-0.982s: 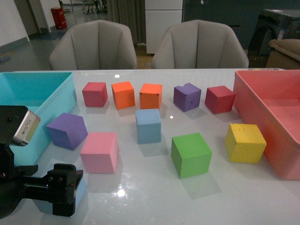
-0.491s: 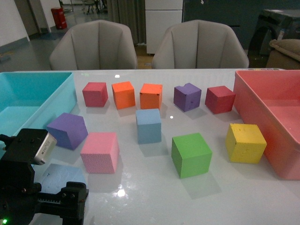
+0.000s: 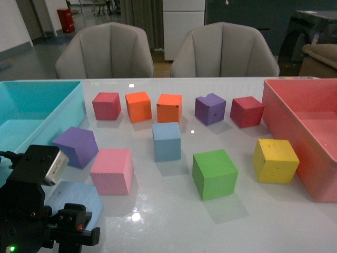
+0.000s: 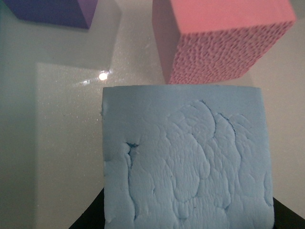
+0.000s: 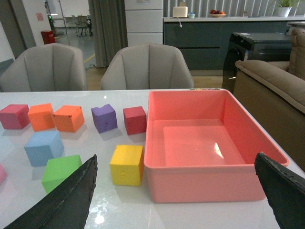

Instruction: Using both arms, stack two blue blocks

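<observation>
One blue block (image 3: 78, 199) is at the near left of the table, and my left gripper (image 3: 66, 213) is closing on it. In the left wrist view this blue block (image 4: 188, 157) fills most of the picture, with black fingers (image 4: 88, 220) showing at its lower corners. The other blue block (image 3: 167, 141) stands alone in the middle of the table, and the right wrist view shows it as the blue block (image 5: 44, 147) too. My right gripper (image 5: 176, 200) is open with nothing between its fingers (image 5: 66, 200), and it is out of the front view.
A pink cube (image 3: 111, 171) and a purple cube (image 3: 76, 146) stand close to the near blue block. A green cube (image 3: 214, 174) and a yellow cube (image 3: 275, 161) lie to the right. A teal bin (image 3: 31, 105) is at left, a pink bin (image 3: 305, 121) at right. Red, orange and purple cubes line the back.
The left arm has dropped down around the near blue block. The block now shows more fully and a little higher between the fingers.
</observation>
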Controlling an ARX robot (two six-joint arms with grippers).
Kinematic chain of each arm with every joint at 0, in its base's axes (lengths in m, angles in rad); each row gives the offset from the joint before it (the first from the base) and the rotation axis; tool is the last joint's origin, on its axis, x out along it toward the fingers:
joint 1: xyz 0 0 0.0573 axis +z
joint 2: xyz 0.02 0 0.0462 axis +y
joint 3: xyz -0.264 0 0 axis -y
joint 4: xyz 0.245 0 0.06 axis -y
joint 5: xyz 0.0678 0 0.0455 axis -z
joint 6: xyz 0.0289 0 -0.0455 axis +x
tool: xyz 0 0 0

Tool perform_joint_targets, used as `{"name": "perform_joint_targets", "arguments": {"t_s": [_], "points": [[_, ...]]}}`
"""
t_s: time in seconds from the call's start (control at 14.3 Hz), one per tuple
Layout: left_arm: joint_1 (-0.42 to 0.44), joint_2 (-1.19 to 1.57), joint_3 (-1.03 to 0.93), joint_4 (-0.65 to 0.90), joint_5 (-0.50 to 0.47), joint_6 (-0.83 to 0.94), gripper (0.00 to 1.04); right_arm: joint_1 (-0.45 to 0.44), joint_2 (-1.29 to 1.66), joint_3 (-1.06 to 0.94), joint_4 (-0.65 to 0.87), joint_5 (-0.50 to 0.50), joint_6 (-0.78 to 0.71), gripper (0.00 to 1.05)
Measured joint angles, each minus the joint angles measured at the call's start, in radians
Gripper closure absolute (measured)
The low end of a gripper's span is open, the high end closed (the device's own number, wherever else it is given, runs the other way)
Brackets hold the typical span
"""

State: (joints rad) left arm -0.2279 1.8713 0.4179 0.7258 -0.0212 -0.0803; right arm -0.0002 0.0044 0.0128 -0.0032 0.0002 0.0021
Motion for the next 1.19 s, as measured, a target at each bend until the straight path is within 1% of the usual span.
{"name": "perform_joint_targets", "arguments": {"t_s": [0.14,0.28,0.42,0.56,0.7,0.77,0.98,1.19], "points": [[-0.037,-0.151,-0.014,-0.074,-0.005,0.001,0.59,0.000,0.000,0.000,0.000,0.000,0.000,0.06],[-0.082,-0.245,0.020,-0.155,-0.014,0.002,0.60,0.000,0.000,0.000,0.000,0.000,0.000,0.06],[-0.163,-0.231,0.177,-0.269,-0.038,0.003,0.61,0.000,0.000,0.000,0.000,0.000,0.000,0.06],[-0.239,-0.148,0.331,-0.351,-0.069,0.010,0.61,0.000,0.000,0.000,0.000,0.000,0.000,0.06],[-0.281,-0.069,0.456,-0.415,-0.084,0.010,0.62,0.000,0.000,0.000,0.000,0.000,0.000,0.06],[-0.298,0.011,0.572,-0.473,-0.090,0.010,0.62,0.000,0.000,0.000,0.000,0.000,0.000,0.06],[-0.281,0.185,0.840,-0.613,-0.092,0.004,0.62,0.000,0.000,0.000,0.000,0.000,0.000,0.06],[-0.249,0.304,1.020,-0.710,-0.104,-0.018,0.63,0.000,0.000,0.000,0.000,0.000,0.000,0.06]]}}
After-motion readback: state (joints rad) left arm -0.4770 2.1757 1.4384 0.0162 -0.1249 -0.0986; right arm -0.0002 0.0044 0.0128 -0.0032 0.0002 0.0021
